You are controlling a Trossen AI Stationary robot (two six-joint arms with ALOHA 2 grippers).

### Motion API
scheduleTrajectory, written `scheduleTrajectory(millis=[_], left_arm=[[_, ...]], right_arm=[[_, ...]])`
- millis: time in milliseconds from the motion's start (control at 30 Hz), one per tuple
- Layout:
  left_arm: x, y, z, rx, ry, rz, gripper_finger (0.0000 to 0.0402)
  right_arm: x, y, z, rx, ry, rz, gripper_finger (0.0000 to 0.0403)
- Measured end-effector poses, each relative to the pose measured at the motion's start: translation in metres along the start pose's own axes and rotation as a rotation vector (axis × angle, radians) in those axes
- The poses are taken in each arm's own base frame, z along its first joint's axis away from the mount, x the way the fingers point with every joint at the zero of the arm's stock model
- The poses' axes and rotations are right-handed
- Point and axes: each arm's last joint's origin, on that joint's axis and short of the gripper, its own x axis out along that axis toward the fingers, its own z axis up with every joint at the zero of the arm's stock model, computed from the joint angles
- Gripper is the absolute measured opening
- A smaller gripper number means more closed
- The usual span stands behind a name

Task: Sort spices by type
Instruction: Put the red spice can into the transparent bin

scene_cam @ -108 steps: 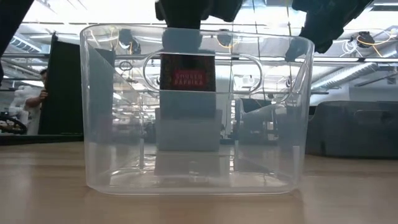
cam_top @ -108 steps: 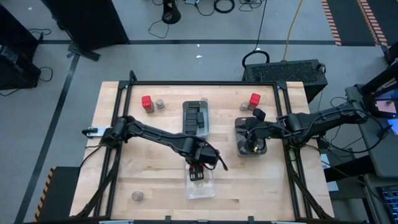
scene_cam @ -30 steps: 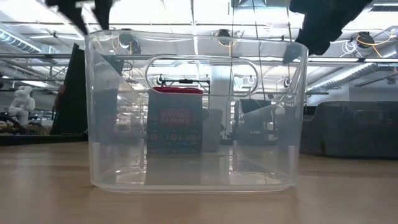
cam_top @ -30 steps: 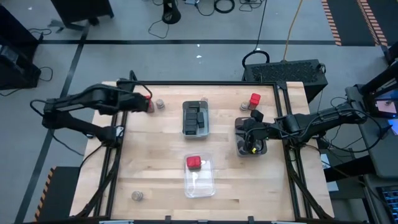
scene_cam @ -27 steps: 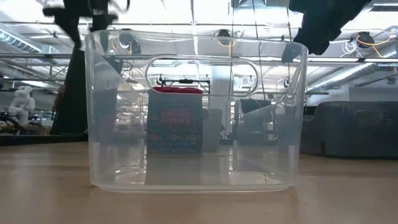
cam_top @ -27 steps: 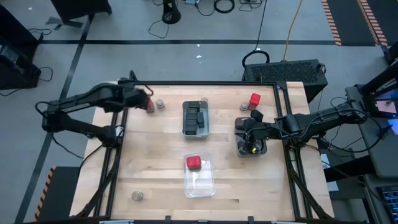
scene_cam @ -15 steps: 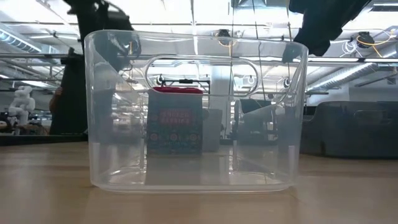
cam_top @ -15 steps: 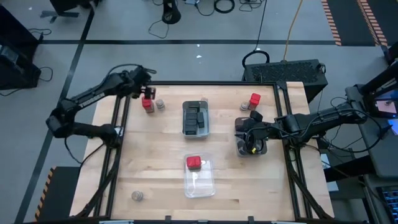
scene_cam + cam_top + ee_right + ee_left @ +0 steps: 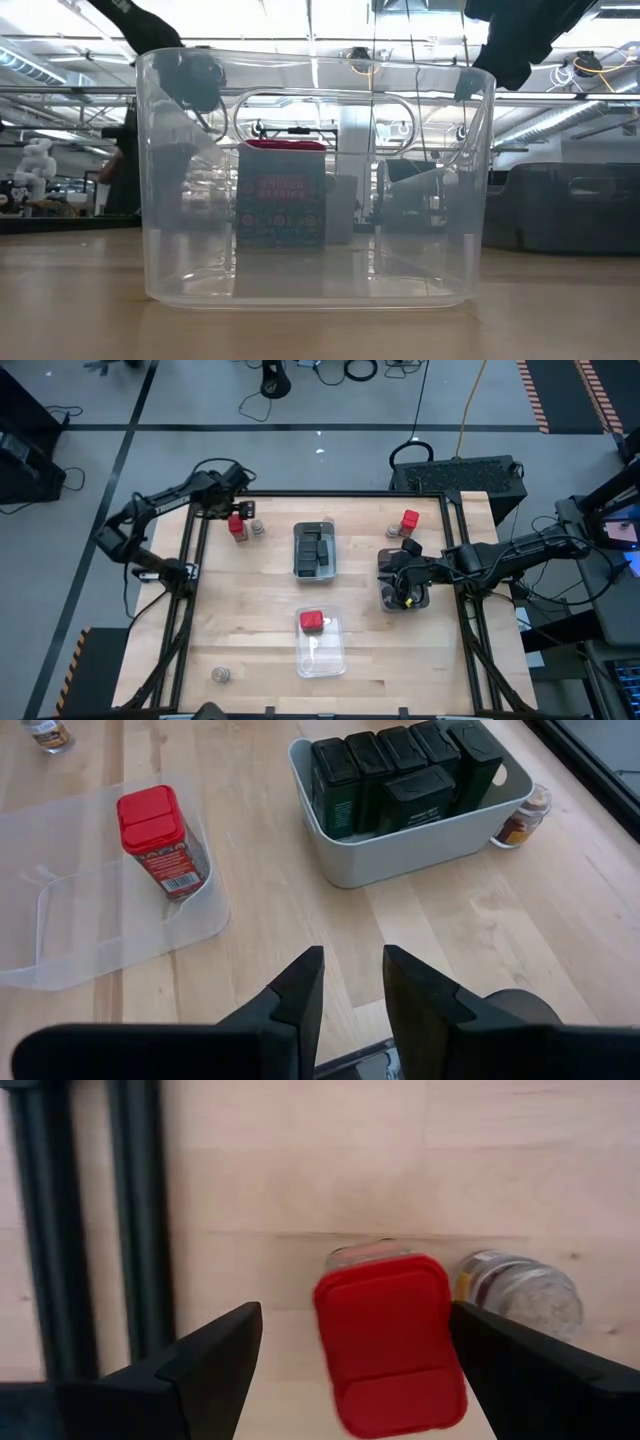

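Note:
A red block (image 9: 237, 527) stands near the table's far left corner beside a round jar (image 9: 257, 527). My left gripper (image 9: 355, 1320) hangs open just above the red block (image 9: 392, 1342), one finger on either side of its top and not touching it. Several dark blocks (image 9: 400, 775) fill a pale tray (image 9: 313, 550). Another red block (image 9: 312, 622) stands in the clear tray (image 9: 322, 650) near the front. My right gripper (image 9: 352, 982) hovers over the dark smoky tray (image 9: 402, 592), fingers slightly apart with nothing between them.
A third red block (image 9: 410, 520) and a jar (image 9: 393, 530) stand at the far right. Another jar (image 9: 220, 675) sits near the front left corner. A black frame rail (image 9: 140, 1230) runs close beside my left gripper. In the low view, the clear tray (image 9: 315, 180) fills the foreground.
My left arm has swung back from over the clear tray to the table's far left corner. Its gripper has come down over the far-left red block, tipped to point downward, and stayed open.

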Motion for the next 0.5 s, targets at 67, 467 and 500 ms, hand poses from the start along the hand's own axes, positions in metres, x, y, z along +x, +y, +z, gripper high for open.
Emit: scheduleTrajectory(millis=[67,467,500], left_arm=[[0.0038,-0.0026,0.0017,0.000,0.007,-0.013,0.0327],[0.0060,-0.0071,0.0057,0.022,-0.027,-0.037,0.0327],[0.0060,-0.0067,0.0056,0.021,-0.029,-0.030,0.0327]], right_arm=[[0.0000,0.0000,0.0000,0.000,0.000,0.000,0.0089],[0.0000,-0.0001,-0.0001,-0.002,0.001,-0.001,0.0089],[0.0000,0.0000,-0.0001,-0.007,0.001,0.000,0.0089]])
